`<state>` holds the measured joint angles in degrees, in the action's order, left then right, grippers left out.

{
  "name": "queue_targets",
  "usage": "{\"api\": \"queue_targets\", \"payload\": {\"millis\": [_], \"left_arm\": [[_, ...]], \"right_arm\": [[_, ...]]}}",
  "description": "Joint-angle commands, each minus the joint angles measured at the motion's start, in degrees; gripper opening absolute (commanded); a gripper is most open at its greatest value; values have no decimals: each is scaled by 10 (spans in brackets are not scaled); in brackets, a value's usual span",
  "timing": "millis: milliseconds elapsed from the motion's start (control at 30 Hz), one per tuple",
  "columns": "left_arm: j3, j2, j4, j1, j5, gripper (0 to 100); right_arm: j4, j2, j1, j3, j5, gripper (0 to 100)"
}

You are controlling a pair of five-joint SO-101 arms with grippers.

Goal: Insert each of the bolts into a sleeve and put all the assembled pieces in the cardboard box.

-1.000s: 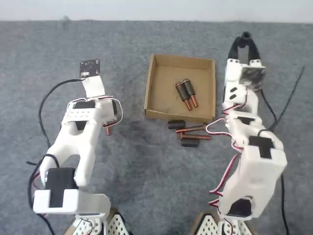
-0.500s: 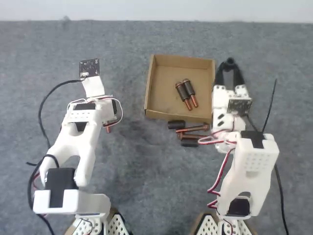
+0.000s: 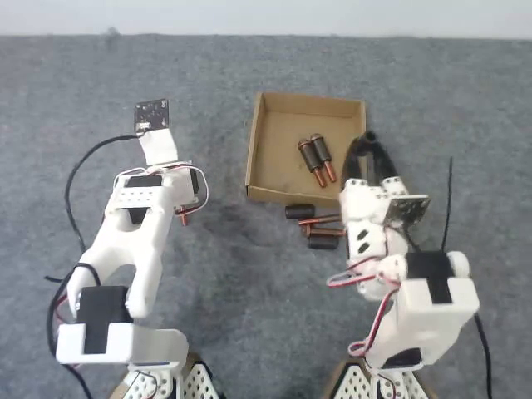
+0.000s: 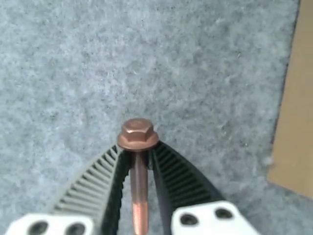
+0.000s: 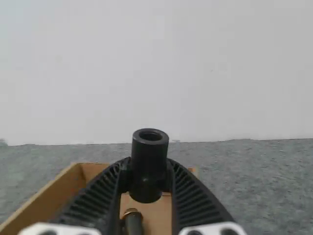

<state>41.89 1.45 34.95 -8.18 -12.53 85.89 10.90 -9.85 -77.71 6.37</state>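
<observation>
Two assembled pieces (image 3: pixel 316 162) lie in the box (image 3: pixel 278 179), the left claw (image 4: pixel 138 151) grips a bolt (image 4: pixel 139 134), the right claw (image 5: pixel 149 172) a sleeve (image 5: pixel 150 147), and loose parts (image 3: pixel 299 212) wait on the surface (image 3: pixel 249 274) just beside the box.

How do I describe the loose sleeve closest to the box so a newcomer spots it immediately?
Find the cardboard box on the grey carpet. Outside its wall lowest in the high view lies a cluster of loose parts. The sleeve is the short black cylinder right beside that wall; the other loose sleeve lies farther out, and the bolts between them are thin and copper.
</observation>
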Motion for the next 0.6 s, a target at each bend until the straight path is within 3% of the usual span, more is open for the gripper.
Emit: {"api": "queue_targets", "payload": {"millis": [0,400,567], "left_arm": [[-9,40,-17,2,5,15],[18,40,-83,2,5,13],[20,40,-84,2,4,13]], "right_arm": [[15,-68,-42,-39,2,6],[16,-189,-193,-178,-47,6],[-6,-182,-196,-182,-44,6]]}}
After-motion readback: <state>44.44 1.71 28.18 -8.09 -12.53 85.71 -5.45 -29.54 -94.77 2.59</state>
